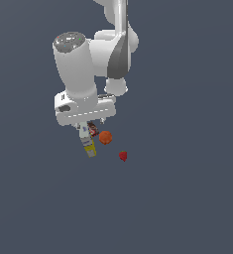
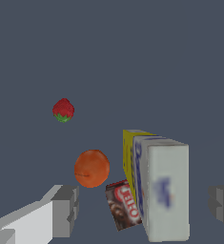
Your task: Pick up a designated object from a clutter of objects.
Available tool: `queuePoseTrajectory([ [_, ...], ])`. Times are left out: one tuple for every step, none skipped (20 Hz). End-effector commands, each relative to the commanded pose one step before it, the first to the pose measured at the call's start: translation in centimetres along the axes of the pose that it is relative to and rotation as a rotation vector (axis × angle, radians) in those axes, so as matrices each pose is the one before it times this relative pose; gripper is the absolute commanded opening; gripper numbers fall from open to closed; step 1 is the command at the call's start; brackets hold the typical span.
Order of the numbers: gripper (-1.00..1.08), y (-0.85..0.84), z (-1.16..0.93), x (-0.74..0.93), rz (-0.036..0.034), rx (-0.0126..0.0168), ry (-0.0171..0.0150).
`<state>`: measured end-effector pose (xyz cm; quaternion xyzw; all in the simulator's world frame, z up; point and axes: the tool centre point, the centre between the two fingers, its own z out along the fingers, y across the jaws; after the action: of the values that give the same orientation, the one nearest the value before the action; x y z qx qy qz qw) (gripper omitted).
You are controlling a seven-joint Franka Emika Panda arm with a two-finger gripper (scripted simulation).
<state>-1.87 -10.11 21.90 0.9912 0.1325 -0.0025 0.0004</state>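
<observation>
The designated object, a long white-grey carton (image 2: 162, 190) with blue marks and a yellow far end, stands upright on the floor among the clutter of objects. My gripper (image 2: 144, 206) is open, and the carton sits between its two grey fingers (image 2: 65, 209) without touching either. A dark red packet (image 2: 124, 205) leans against the carton's side, also inside the gap. An orange ball (image 2: 91, 167) rests just beyond the packet, and a strawberry (image 2: 63, 110) lies farther off. In the exterior view my gripper (image 1: 91, 123) hangs right above the carton (image 1: 87, 143), hiding its upper end.
The exterior view shows the orange ball (image 1: 105, 137) and the strawberry (image 1: 123, 156) toward its right of the carton. The dark red packet (image 1: 92, 130) is tucked under the hand. All rest on a plain dark blue-grey floor (image 1: 177, 198).
</observation>
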Motion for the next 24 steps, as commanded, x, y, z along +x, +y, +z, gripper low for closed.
queuePoseTrajectory([
  [1.00, 1.128, 0.689, -0.691, -0.00964, 0.00023, 0.00258],
  [1.00, 0.347, 0.214, -0.233, -0.00248, 0.00005, 0.00055],
  [1.00, 0.304, 0.188, -0.209, -0.00219, 0.00001, 0.00048],
  [1.00, 0.264, 0.162, -0.186, -0.00185, -0.00002, 0.00040],
  [1.00, 0.224, 0.138, -0.160, -0.00151, -0.00003, 0.00032],
  [1.00, 0.177, 0.111, -0.130, -0.00135, -0.00004, 0.00029],
  [1.00, 0.142, 0.087, -0.104, -0.00096, -0.00004, 0.00020],
  [1.00, 0.101, 0.062, -0.075, -0.00068, -0.00003, 0.00014],
  [1.00, 0.057, 0.037, -0.044, -0.00048, -0.00002, 0.00010],
  [1.00, 0.026, 0.014, -0.018, 0.00000, 0.00000, 0.00000],
  [1.00, -0.092, -0.058, 0.058, 0.00183, 0.00022, -0.00064],
  [1.00, 0.001, 0.028, -0.001, 0.00000, 0.00000, 0.00000],
  [1.00, 0.002, 0.085, -0.004, 0.00000, 0.00000, 0.00000],
  [1.00, 0.004, 0.141, -0.007, 0.00000, 0.00000, 0.00000],
  [1.00, 0.005, 0.197, -0.011, 0.00000, 0.00000, 0.00000],
  [1.00, 0.006, 0.254, -0.014, 0.00000, 0.00000, 0.00000],
  [1.00, 0.007, 0.310, -0.017, 0.00000, 0.00000, 0.00000],
  [1.00, -0.014, 0.357, -0.012, -0.00037, -0.00031, 0.00004],
  [1.00, 0.010, 0.424, -0.025, 0.00000, 0.00000, 0.00000],
  [1.00, 0.011, 0.482, -0.027, 0.00000, 0.00000, 0.00000],
  [1.00, -0.010, 0.509, -0.018, -0.00038, -0.00030, 0.00004],
  [1.00, 0.013, 0.475, -0.021, 0.00000, 0.00000, 0.00000],
  [1.00, 0.014, 0.421, -0.013, 0.00000, 0.00000, 0.00000],
  [1.00, -0.009, 0.358, 0.005, -0.00045, -0.00014, 0.00012],
])
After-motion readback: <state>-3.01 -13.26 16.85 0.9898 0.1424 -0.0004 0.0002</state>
